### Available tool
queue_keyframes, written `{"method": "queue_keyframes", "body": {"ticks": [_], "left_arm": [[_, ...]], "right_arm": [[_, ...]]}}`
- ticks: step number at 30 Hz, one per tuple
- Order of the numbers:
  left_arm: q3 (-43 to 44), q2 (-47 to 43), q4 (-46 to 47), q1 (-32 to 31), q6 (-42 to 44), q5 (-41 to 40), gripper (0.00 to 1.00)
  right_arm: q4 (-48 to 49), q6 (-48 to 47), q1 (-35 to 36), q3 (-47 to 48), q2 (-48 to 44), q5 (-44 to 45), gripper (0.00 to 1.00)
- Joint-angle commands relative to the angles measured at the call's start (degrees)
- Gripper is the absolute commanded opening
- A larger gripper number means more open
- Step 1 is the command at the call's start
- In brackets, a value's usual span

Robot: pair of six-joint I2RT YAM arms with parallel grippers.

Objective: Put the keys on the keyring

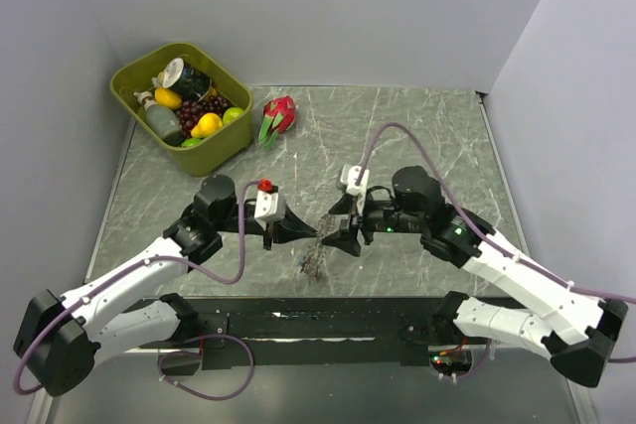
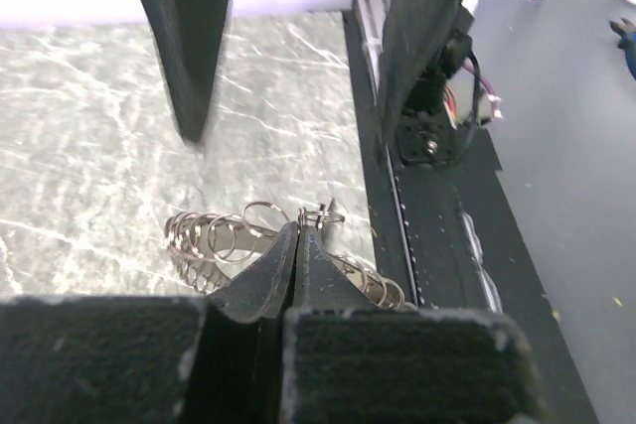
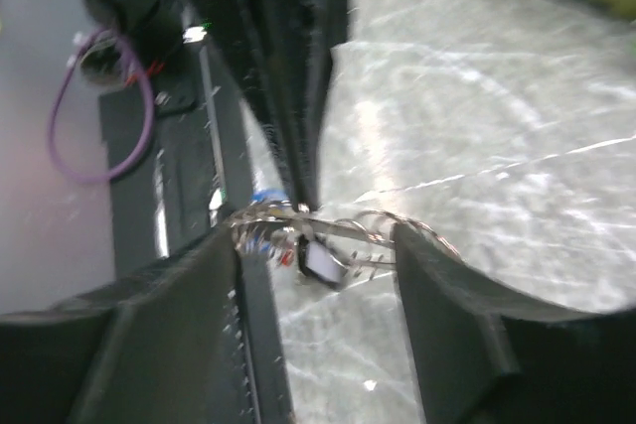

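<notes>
Here, the left gripper (image 2: 300, 235) is pinching the keyring (image 2: 224, 235) tight well above the table (image 2: 99, 126) while the right gripper (image 3: 313, 242) is hanging wide open astride it, so the left, I judge, should be holding steady as the right is closing on a tagged key (image 3: 320, 263).
</notes>
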Motion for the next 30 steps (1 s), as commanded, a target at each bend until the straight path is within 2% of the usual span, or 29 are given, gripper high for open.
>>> {"method": "queue_keyframes", "body": {"ticks": [1, 5, 11, 18, 24, 30], "left_arm": [[-4.2, -4.6, 17.3, -0.3, -7.1, -4.4, 0.01], [-8.1, -5.8, 29.8, -0.3, -13.1, -6.1, 0.01], [-10.6, -4.7, 39.0, -0.3, -16.2, -4.6, 0.01], [-10.7, -5.6, 38.3, -0.3, -14.4, -5.1, 0.01], [-10.4, -6.3, 38.0, -0.3, -13.9, -5.2, 0.01], [-10.1, -6.4, 38.1, -0.3, -14.0, -4.8, 0.01]], "right_arm": [[6.0, 1.3, -2.9, -0.6, -3.4, 0.1, 0.77], [6.4, 2.2, -4.8, -0.5, -3.0, -3.0, 0.84], [7.2, 3.2, -6.1, -0.6, -3.3, -7.7, 0.89], [4.9, 1.2, -6.2, 0.6, -1.8, -13.1, 0.95], [4.9, 1.0, -6.3, 0.8, -0.7, -13.9, 0.9], [5.4, 1.1, -6.3, 1.2, 0.0, -14.1, 0.76]]}}
